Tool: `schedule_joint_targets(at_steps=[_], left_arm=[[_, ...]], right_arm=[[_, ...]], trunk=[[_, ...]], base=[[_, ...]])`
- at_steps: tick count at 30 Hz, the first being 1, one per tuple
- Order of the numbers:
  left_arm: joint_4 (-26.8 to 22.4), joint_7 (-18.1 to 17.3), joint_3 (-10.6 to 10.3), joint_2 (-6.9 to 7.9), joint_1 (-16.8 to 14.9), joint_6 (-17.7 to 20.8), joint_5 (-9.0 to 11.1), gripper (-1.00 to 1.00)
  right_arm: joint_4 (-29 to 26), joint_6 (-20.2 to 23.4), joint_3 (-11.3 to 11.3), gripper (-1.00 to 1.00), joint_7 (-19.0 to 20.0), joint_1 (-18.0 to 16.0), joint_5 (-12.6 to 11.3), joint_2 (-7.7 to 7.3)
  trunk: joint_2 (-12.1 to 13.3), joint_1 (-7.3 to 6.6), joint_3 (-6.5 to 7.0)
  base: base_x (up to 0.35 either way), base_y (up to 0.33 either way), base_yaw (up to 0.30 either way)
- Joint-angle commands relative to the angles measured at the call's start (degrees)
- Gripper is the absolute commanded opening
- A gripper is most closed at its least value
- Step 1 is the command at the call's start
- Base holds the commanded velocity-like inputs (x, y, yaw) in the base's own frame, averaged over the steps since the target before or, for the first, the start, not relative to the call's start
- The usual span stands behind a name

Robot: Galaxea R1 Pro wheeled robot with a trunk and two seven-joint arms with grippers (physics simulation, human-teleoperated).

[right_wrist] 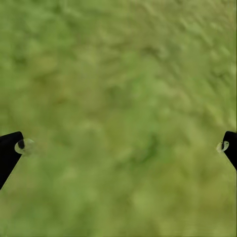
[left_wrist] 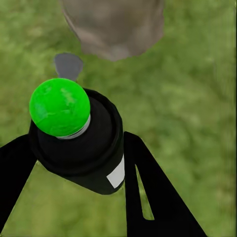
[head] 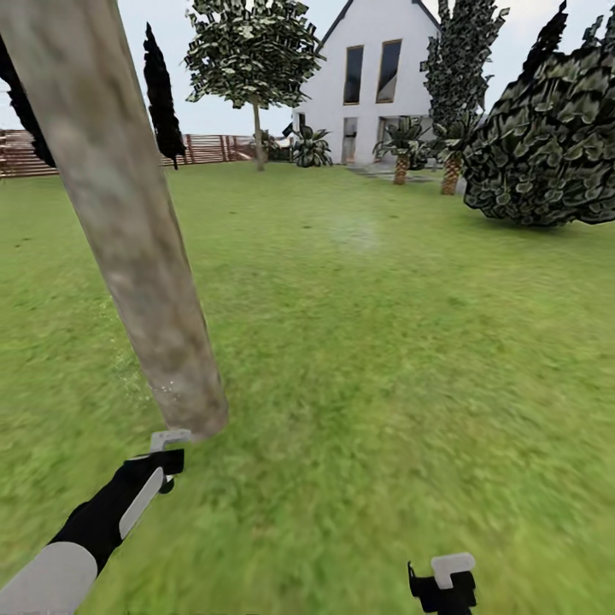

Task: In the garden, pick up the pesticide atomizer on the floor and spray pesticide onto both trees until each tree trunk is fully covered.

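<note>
The pesticide atomizer (left_wrist: 79, 140), green-capped, is held clamped in the left gripper (head: 166, 453) just short of the foot of the near tree trunk (head: 128, 231), straight ahead of its jaws, while the right gripper (head: 444, 585) is spread wide and empty over the lawn (head: 384, 342).

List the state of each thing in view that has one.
Left end effector: shut on the atomizer.
Atomizer: held, pointed at the trunk base.
Right end effector: open, empty, over grass.
Tree trunk: a few white specks near its base.
</note>
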Motion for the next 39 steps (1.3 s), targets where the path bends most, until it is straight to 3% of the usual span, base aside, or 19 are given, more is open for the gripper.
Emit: schedule_joint_targets(at_steps=[1,3,7,9,12,13,15,16,18,21,24,26,27,28,29,30,32,39], left_arm=[[-0.5,-0.1,0.1,0.4,-0.2,0.3,0.2,-1.0],[-1.6,-0.3,0.9,2.81,-0.4,0.7,0.3,-1.0],[-6.1,-0.2,0.7,0.57,-1.1,1.8,-0.2,-1.0],[-7.1,-0.3,0.9,0.86,-2.0,4.2,0.1,-1.0],[-7.5,-1.4,1.2,4.66,-3.2,5.3,0.3,-1.0],[-7.5,-2.8,1.2,5.25,-3.2,5.3,0.3,-1.0],[-7.7,-4.2,0.9,4.7,-3.3,5.4,0.1,-1.0],[-8.0,-4.5,0.8,3.06,-4.0,5.7,0.1,-1.0],[-7.9,-4.7,0.7,1.27,-6.8,7.9,0.1,-1.0],[-7.5,-6.4,0.5,0.57,-13.6,13.6,-0.1,-1.0],[-7.6,-6.7,-2.7,1.16,-14.3,15.3,-0.4,-1.0],[-7.3,-7.3,-3.3,4.43,-14.1,15.4,-0.4,-1.0],[-7.3,-9.6,-3.5,6.14,-14.1,15.3,-0.5,-1.0],[-7.3,-11.6,-3.7,6.8,-14.0,15.3,-0.5,-1.0],[-7.3,-13.5,-4.3,7.12,-14.0,15.2,-0.7,-1.0],[-7.4,-15.4,-7.0,7.19,-13.9,15.0,-2.3,-1.0],[-8.0,-16.0,-9.3,6.91,-13.9,15.0,-3.3,-1.0],[-8.4,-16.2,-9.7,6.69,-13.9,14.9,-3.0,-1.0]], right_arm=[[0.0,0.0,0.0,1.0,0.0,0.0,0.0,0.0],[0.0,0.0,0.0,1.0,0.0,0.0,0.0,0.0],[0.0,0.0,0.0,1.0,0.0,0.0,0.0,0.0],[0.0,0.0,0.0,1.0,0.0,0.0,0.0,0.0],[0.0,0.0,0.0,1.0,0.0,0.0,0.0,0.0],[0.0,0.0,0.0,1.0,0.0,0.0,0.0,0.0],[0.0,0.0,0.0,1.0,0.0,0.0,0.0,0.0],[0.0,0.0,0.0,1.0,0.0,0.0,0.0,0.0],[0.0,0.0,0.0,1.0,0.0,0.0,0.0,0.0],[0.1,0.0,0.0,1.0,0.0,0.0,0.1,-0.07],[0.1,0.0,0.0,1.0,0.0,0.0,0.1,-0.09],[0.1,0.0,0.0,1.0,0.0,0.0,0.1,-0.09],[0.1,0.0,0.0,1.0,0.0,0.0,0.1,-0.09],[0.1,0.0,0.0,1.0,0.0,0.0,0.1,-0.09],[0.1,0.0,0.0,1.0,0.0,0.0,0.1,-0.09],[0.1,0.0,0.0,1.0,0.0,0.0,0.1,-0.09],[0.1,0.0,0.0,1.0,0.0,0.0,0.1,-0.09],[0.1,0.0,0.0,1.0,0.0,0.0,0.1,-0.09]], trunk=[[0.0,0.0,-0.01],[0.0,0.0,-0.01],[0.0,0.0,-0.01],[0.0,0.0,-0.01],[0.0,0.0,-0.01],[0.0,0.0,-0.01],[0.0,0.0,-0.01],[0.0,0.0,-0.01],[0.0,0.0,-0.01],[0.0,0.0,-0.01],[0.0,0.0,-0.01],[0.0,0.0,-0.01],[0.0,0.0,-0.01],[0.0,0.0,-0.01],[0.0,0.0,-0.01],[0.0,0.0,-0.01],[0.0,0.0,-0.01],[0.0,0.0,-0.01]], base=[[0.006,-0.002,0.278],[0.001,0.0,0.278],[0.0,0.0,0.278],[0.0,0.0,0.278],[0.0,0.0,0.278],[0.0,0.0,0.278],[0.0,0.0,0.278],[0.0,0.0,0.278],[0.0,0.0,0.233],[0.0,0.0,0.046],[0.0,0.0,0.002],[0.0,0.0,0.0],[0.0,0.0,0.0],[0.0,0.0,0.0],[0.0,0.0,0.0],[0.0,0.0,0.0],[0.0,0.0,0.0],[0.278,0.0,0.0]])
